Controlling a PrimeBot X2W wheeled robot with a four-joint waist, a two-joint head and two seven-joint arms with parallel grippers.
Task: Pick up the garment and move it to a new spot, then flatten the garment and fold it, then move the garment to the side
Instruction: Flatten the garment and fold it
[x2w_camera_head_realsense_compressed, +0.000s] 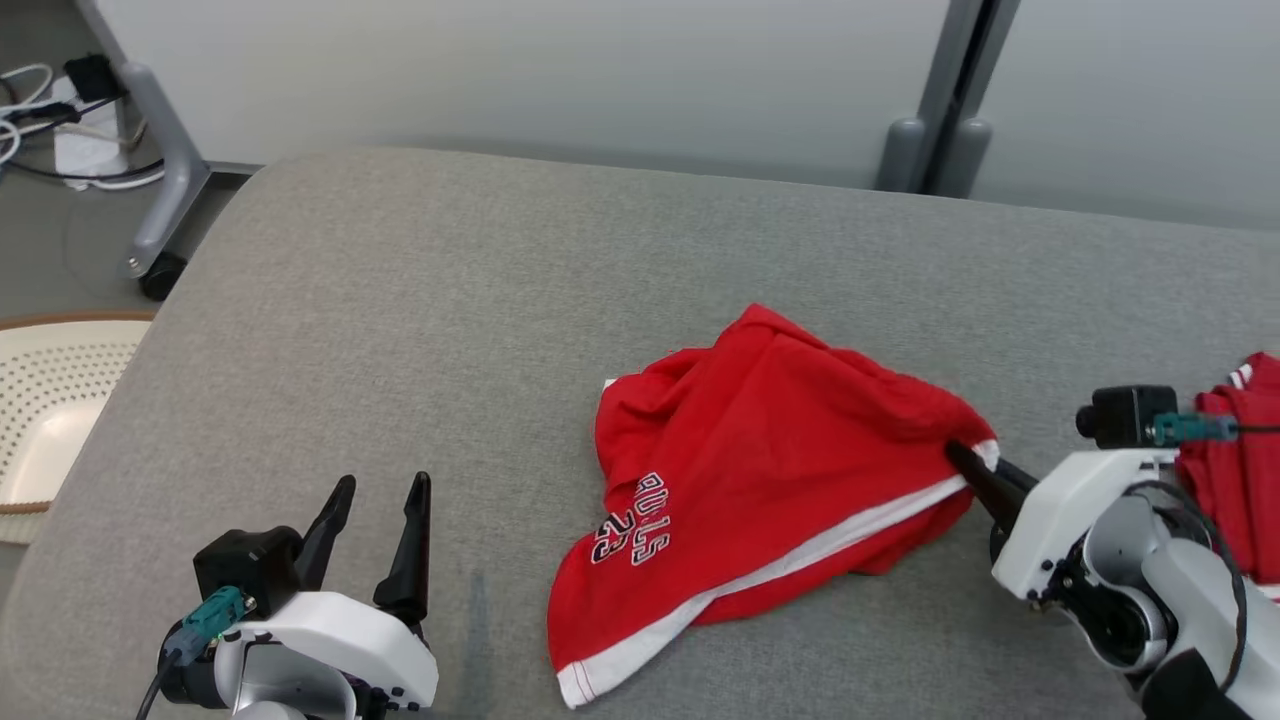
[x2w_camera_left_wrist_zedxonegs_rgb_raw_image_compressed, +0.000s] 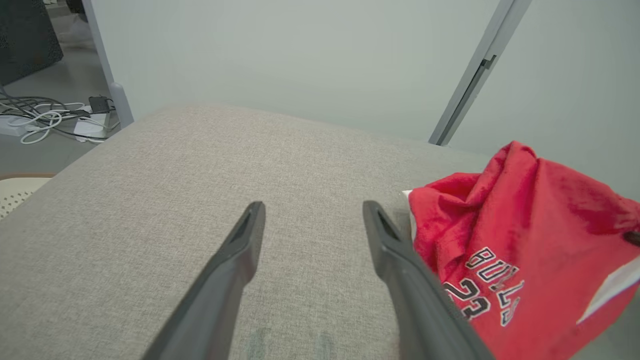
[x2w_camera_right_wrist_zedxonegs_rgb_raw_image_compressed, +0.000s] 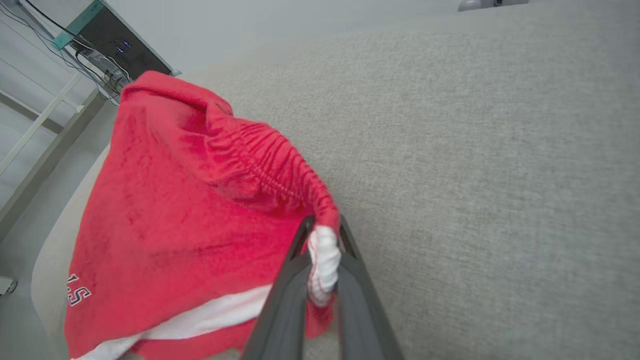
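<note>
The garment (x2w_camera_head_realsense_compressed: 760, 470) is a pair of red shorts with white trim and "BULLS 23" lettering, lying crumpled in the middle of the grey cushioned surface (x2w_camera_head_realsense_compressed: 450, 320). My right gripper (x2w_camera_head_realsense_compressed: 968, 462) is shut on the garment's right corner, where waistband and white trim meet. In the right wrist view the two dark fingers pinch a bunch of white and red cloth (x2w_camera_right_wrist_zedxonegs_rgb_raw_image_compressed: 322, 257), and that corner looks lifted slightly. My left gripper (x2w_camera_head_realsense_compressed: 385, 490) stands open at the lower left, apart from the garment (x2w_camera_left_wrist_zedxonegs_rgb_raw_image_compressed: 525, 250), with nothing between its fingers (x2w_camera_left_wrist_zedxonegs_rgb_raw_image_compressed: 310, 210).
More red cloth (x2w_camera_head_realsense_compressed: 1235, 470) lies at the right edge, behind my right wrist. A perforated cream basket (x2w_camera_head_realsense_compressed: 50, 410) sits on the floor to the left. A wheeled stand leg (x2w_camera_head_realsense_compressed: 165, 180) and cables (x2w_camera_head_realsense_compressed: 40, 110) are at the back left; a grey wall lies behind.
</note>
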